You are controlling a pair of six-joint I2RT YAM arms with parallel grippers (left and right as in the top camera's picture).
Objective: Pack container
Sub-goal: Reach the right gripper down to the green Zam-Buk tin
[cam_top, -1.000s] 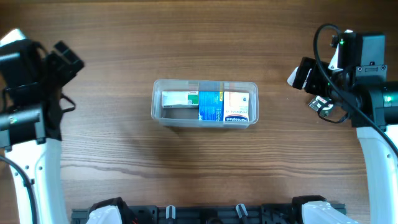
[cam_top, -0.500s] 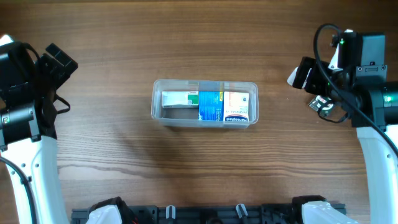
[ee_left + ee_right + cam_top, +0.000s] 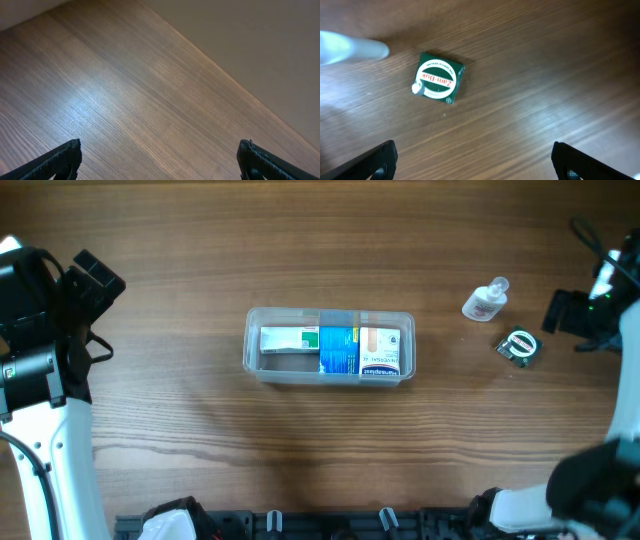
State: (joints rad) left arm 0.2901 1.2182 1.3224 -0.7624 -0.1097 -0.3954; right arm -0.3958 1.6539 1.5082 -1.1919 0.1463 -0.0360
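Near edge of desk: wood grain, arm bases at the rim.

Left pincer: released. Fingertips sit wide apart at the lower corners of the left wrist view, with only bare wood between them. From overhead it sits at the desk's left side, well apart from the container.

Right pincer: released. Both dark fingertips are spread to the lower corners of the right wrist view, with nothing held.
- Beyond them, left of centre, lies a small green square tin flat on the wood. It has a round white label, and the lettering "Zam-Buk" reads upside down from this camera.
- Small clear bottle shows past the tin at the upper left edge, blurred.

Mid-desk: container, a clear tub with rounded corners, upright, long side running left to right. Three boxes stand in a row inside it:
- green-and-white box at the left end, set toward the far wall, with a strip of bare floor on its near side;
- blue box in the middle, touching both neighbours;
- white-and-orange box at the right end.

Right of the container and apart from it, overhead shows the tin. The bottle stands a little farther back, upright with its white cap on top. Both are outside the tub.
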